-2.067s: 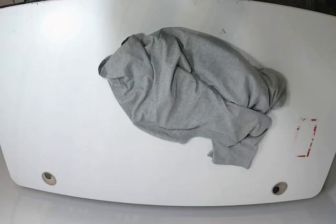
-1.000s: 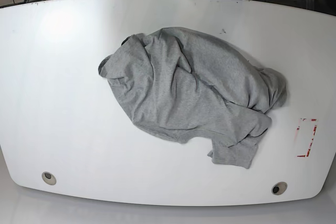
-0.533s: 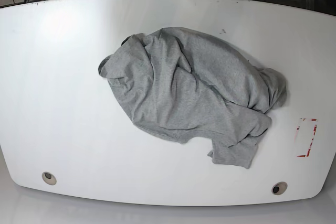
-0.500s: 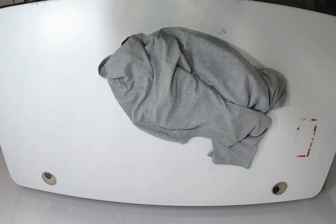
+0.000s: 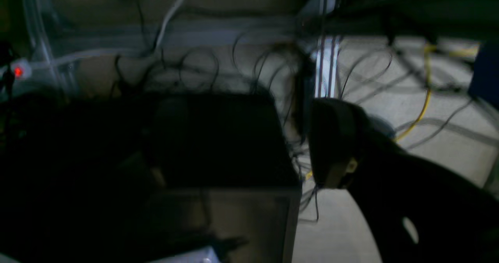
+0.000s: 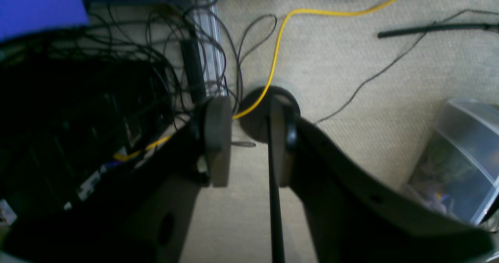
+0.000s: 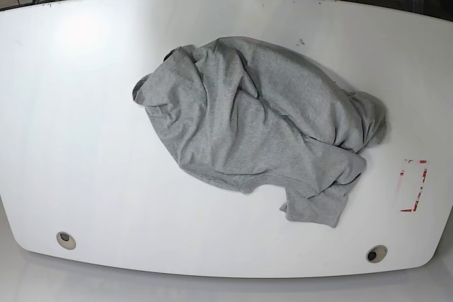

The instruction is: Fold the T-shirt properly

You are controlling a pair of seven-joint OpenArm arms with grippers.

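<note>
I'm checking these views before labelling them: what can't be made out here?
- T-shirt: crumpled on the table in the base view; its own folds hide any print and the collar.
- Left gripper: left wrist view is dark and blurred; one finger shows, jaw state unclear.
- Both arms: outside the base view.
- Right gripper: open over floor; T-shirt not visible.

You are looking at a wide white table (image 7: pixel 85 139) bearing a red-edged rectangular sticker (image 7: pixel 414 184) near one end. A yellow cable (image 6: pixel 280 40) is snaking over beige carpet (image 6: pixel 351 60), beside a translucent plastic bin (image 6: pixel 460 157).
</note>
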